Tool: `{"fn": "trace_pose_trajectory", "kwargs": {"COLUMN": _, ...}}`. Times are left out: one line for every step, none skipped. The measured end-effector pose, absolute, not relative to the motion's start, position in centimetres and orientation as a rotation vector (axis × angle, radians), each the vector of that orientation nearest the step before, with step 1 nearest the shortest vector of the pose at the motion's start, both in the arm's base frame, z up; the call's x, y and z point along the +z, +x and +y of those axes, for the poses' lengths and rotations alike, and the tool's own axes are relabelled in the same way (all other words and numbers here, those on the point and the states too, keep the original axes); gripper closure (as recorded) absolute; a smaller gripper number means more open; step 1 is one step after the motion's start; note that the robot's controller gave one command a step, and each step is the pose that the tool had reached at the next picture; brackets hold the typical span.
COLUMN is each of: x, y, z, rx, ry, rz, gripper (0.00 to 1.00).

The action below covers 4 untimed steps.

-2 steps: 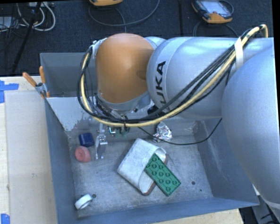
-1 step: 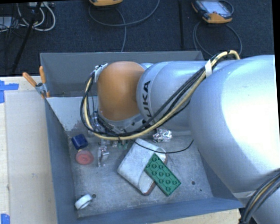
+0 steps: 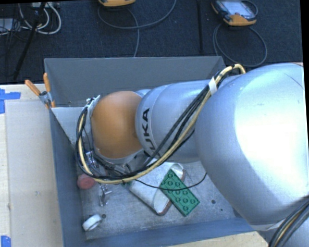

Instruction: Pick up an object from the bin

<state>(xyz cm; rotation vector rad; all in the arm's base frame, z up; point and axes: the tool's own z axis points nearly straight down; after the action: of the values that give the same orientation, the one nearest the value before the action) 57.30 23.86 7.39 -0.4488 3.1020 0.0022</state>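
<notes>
My gripper (image 3: 103,195) reaches down under the orange wrist cover to the bin floor at the left side. A small red rounded thing (image 3: 85,182) lies just to its upper left, close to the bin's left wall. A small white ring-shaped thing (image 3: 91,222) rests on the floor a little below the gripper, near the front left corner. To the right lies a green studded building plate (image 3: 179,192), tilted across a flat white and grey oblong thing (image 3: 150,194).
The arm and its cables cover the back and right of the bin. A thin dark wire (image 3: 198,182) runs past the green plate. Bare grey floor shows along the front wall.
</notes>
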Motion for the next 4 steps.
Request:
{"fn": "trace_pose_trajectory", "kwargs": {"x": 7.5, "y": 57.5, "z": 23.7, "rx": 0.004, "ry": -0.44, "rz": 3.099, "gripper": 1.0}}
{"fn": "trace_pose_trajectory", "kwargs": {"x": 7.3, "y": 57.2, "z": 23.8, "rx": 0.004, "ry": -0.443, "rz": 3.107, "gripper": 0.0}}
{"fn": "trace_pose_trajectory", "kwargs": {"x": 7.5, "y": 57.4, "z": 23.8, "rx": 0.007, "ry": -0.439, "rz": 3.101, "gripper": 1.0}}
{"fn": "trace_pose_trajectory", "kwargs": {"x": 14.3, "y": 56.3, "z": 24.7, "rx": 0.004, "ry": -0.416, "rz": 3.107, "gripper": 1.0}}
